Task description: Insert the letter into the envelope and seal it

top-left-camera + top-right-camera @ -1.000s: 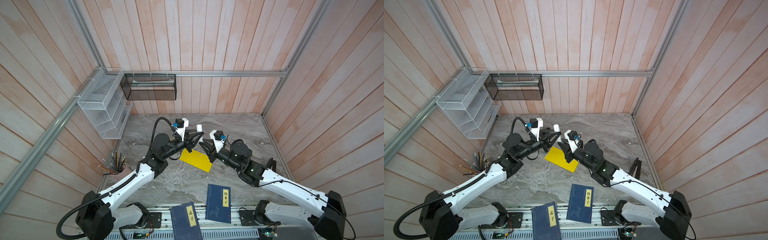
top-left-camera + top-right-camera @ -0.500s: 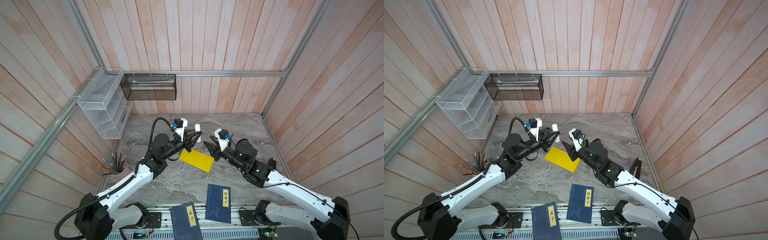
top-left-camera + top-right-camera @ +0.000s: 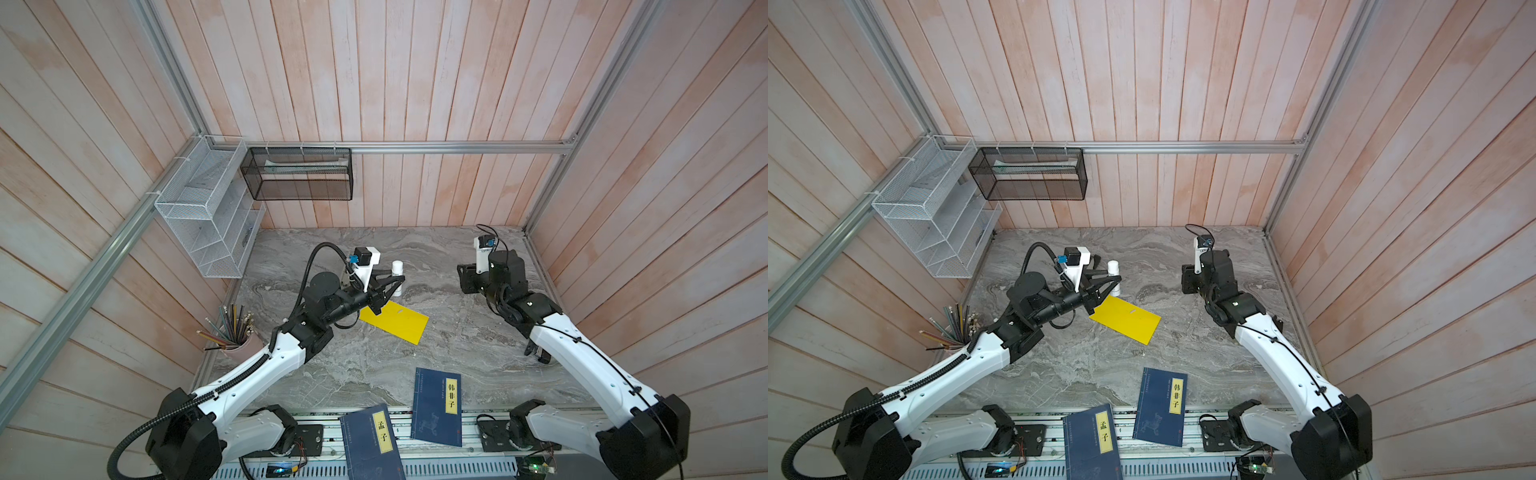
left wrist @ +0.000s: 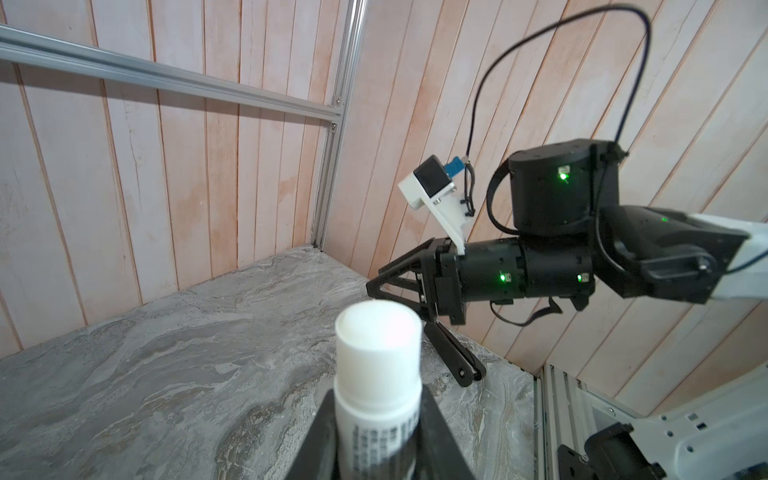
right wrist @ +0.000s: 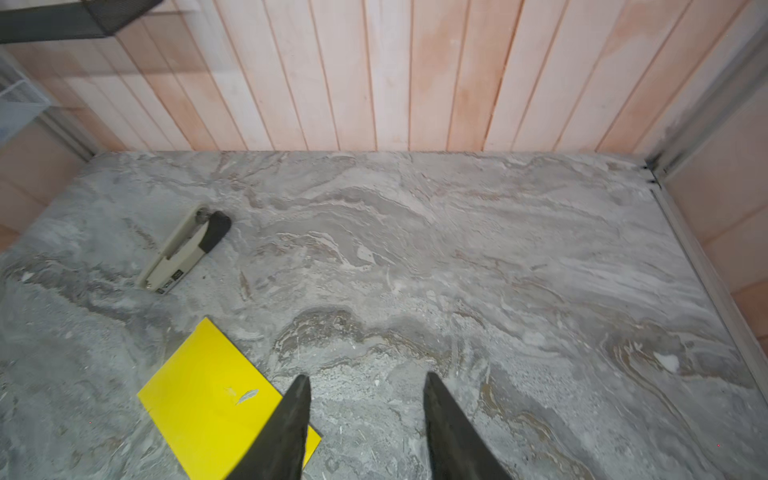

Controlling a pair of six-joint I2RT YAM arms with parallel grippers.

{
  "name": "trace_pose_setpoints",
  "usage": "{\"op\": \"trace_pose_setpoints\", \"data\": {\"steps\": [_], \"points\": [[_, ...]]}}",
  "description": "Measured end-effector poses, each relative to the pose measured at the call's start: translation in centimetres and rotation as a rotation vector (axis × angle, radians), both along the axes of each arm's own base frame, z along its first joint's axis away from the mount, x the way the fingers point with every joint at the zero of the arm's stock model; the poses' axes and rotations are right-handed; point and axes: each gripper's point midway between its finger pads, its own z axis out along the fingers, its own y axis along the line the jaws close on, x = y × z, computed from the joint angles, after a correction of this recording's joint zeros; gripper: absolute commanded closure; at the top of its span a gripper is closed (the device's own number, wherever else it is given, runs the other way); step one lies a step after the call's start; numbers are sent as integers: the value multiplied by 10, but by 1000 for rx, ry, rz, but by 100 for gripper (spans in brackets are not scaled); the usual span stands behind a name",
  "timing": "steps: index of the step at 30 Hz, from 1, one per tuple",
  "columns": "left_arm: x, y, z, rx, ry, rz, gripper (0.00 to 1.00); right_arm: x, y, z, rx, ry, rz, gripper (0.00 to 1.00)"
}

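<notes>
Item: bimanual station, marble-patterned table (image 3: 457, 257) enclosed by pale wooden plank walls. Envelope (image 3: 395, 322): bright yellow, laid flat near the middle of the table, one corner toward the left arm, a small pale mark borne on its upper face; it is also recorded in the right wrist view (image 5: 216, 403). Whether anything is contained in it cannot be told. Left gripper (image 3: 395, 279): closed around a white glue stick (image 4: 376, 345), whose capped end projects beyond the fingers; the pair is held just beside the envelope's far corner, lifted clear of the table. Right gripper (image 5: 365, 376): jaws parted and nothing held between them, raised over bare table on the right side, well apart from the envelope in both top views. Stapler (image 5: 183, 253): grey and black, laid on the table beyond the envelope, seen in the right wrist view only. Two dark blue books (image 3: 436, 405) with yellow title labels are placed at the near edge, one partly overhanging the rail. A cup of pencils (image 3: 241, 347) is stood at the table's left edge. A white wire rack (image 3: 208, 216) and a black mesh basket (image 3: 297, 174) are mounted on the walls.
</notes>
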Motion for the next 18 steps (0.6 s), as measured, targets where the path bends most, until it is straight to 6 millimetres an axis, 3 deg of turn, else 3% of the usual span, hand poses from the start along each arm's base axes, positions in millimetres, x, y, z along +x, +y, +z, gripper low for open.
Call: {"op": "trace_pose_setpoints", "data": {"steps": [3, 6, 11, 14, 18], "points": [[-1, 1, -18, 33, 13, 0, 100, 9, -7, -27, -17, 118, -61, 56], [-3, 1, -30, 59, 18, 0, 100, 13, -12, -67, -50, 263, -114, 59], [-11, -4, -50, 108, 9, -9, 100, 7, -17, -122, -107, 474, -164, 61], [-17, -6, -62, 130, -13, -20, 100, 4, -19, -137, -129, 553, -188, 61], [-19, -3, -84, 166, -26, -11, 100, 3, -21, -143, -141, 605, -211, 61]]}}
